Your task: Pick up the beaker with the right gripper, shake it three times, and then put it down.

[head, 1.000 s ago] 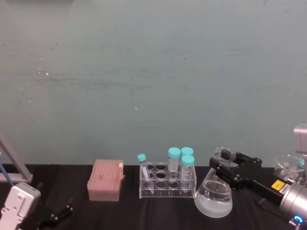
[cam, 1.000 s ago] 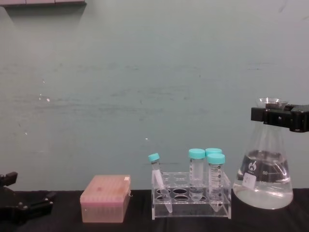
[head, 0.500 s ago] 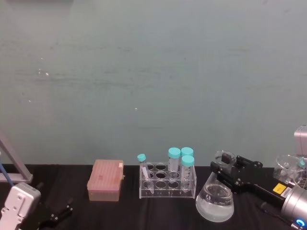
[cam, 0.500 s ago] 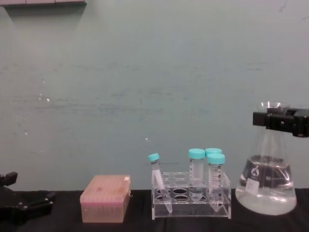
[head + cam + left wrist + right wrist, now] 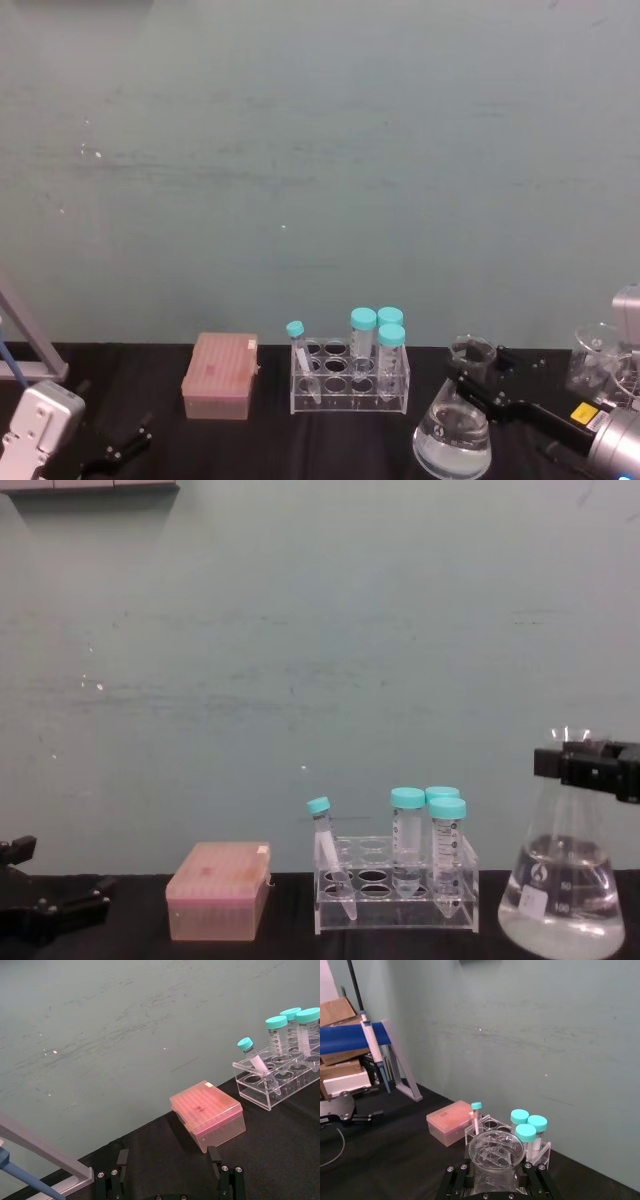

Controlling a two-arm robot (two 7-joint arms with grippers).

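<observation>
Soft, even, fairly dim light washes the wall (image 5: 320, 150), shadows sink into the black tabletop (image 5: 270, 442), and pale highlights glint on the beaker (image 5: 560, 880).

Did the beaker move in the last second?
Yes. The beaker, gripped at its neck by the right gripper, sank lower and slightly right against the tube rack.

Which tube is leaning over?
The thin tube at the rack's left end leans. The three fat tubes stand straight.
</observation>
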